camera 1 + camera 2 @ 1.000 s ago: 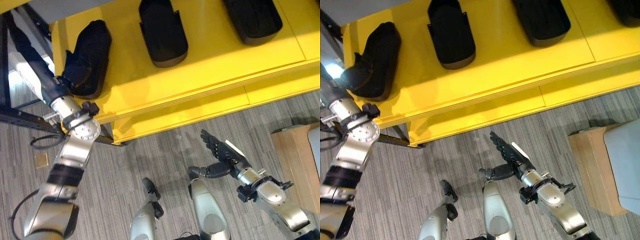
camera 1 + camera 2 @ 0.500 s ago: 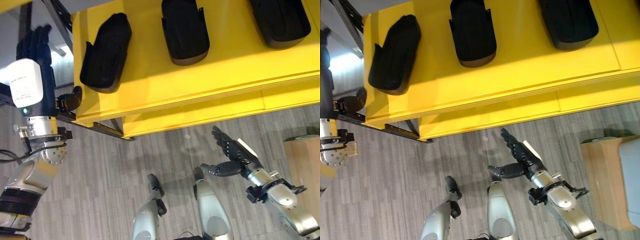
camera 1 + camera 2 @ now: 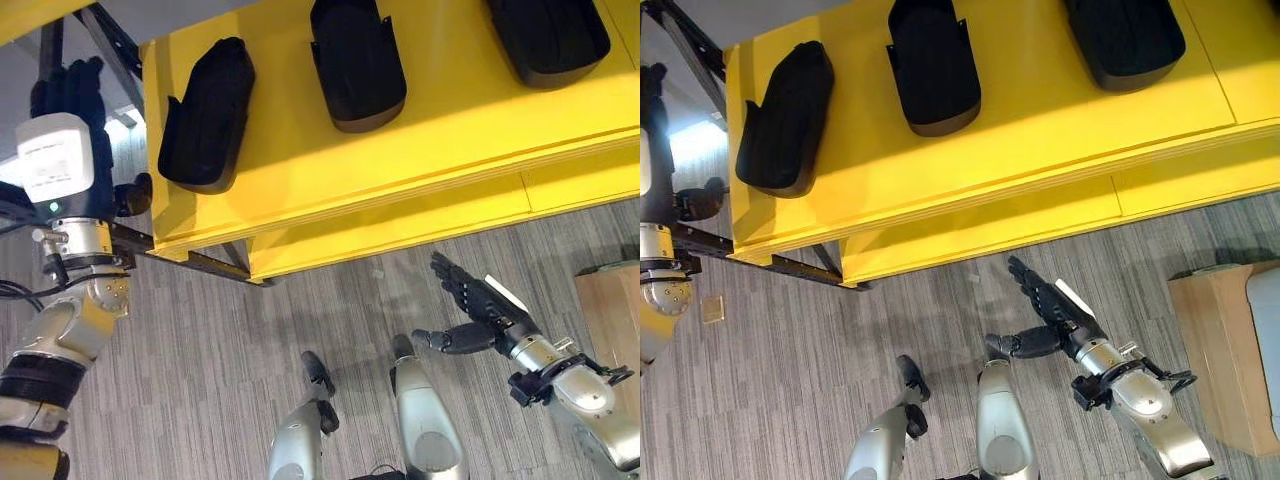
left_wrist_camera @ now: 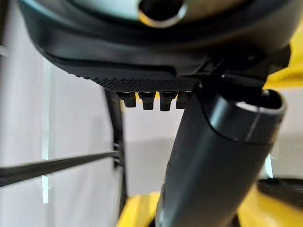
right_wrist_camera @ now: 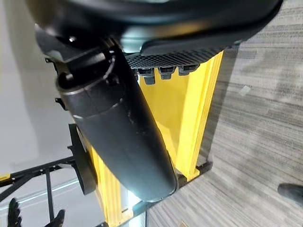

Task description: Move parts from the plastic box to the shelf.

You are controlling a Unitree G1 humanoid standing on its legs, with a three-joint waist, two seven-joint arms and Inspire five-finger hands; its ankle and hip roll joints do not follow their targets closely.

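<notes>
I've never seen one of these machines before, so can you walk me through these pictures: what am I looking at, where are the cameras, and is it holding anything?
This is a two-legged humanoid robot with silver-grey arms. Two pictures come from cameras in its head, looking down; the other two come from cameras on its wrists, very close to each hand. Before it stands a bright yellow shelf, with at least four black moulded plastic parts lying apart on top. At the far right is a light wooden stand. The left robot hand is raised beside the shelf's left end, close to the leftmost black part but apart from it, fingers straight. The right robot hand hangs low over the grey carpet, fingers spread. Both hold nothing.
</notes>
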